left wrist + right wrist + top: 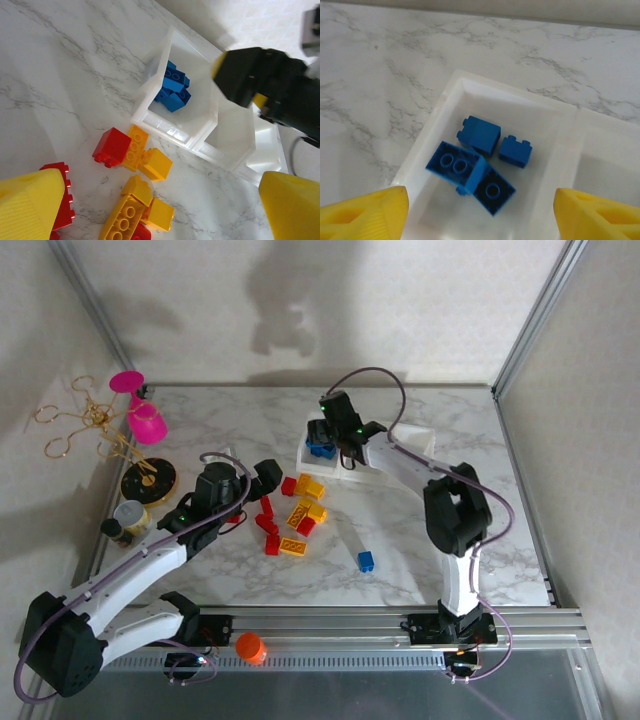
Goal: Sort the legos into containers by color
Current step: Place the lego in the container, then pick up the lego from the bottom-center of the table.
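Observation:
The containers are a clear tray (pixel 405 443) with three compartments, at the back middle of the table. Several blue legos (pixel 480 155) lie in its left compartment (pixel 445 95). My right gripper (pixel 480 215) hangs open above them, nothing between its yellow fingertips (pixel 365 215). In the top view that right gripper (pixel 335 437) is over the tray's left end. Red and yellow legos (pixel 295 515) lie scattered in front of the tray, and one blue lego (pixel 366 561) lies alone nearer the front. My left gripper (pixel 160 210) is open above the yellow legos (pixel 135 205), holding nothing.
A pink cup (pixel 147 420), a gold wire stand (pixel 85 425), a black round disc (pixel 148 480) and a small jar (pixel 128 517) crowd the left edge. An orange cap (pixel 251 647) sits on the front rail. The tray's middle compartment (pixel 227 135) holds nothing.

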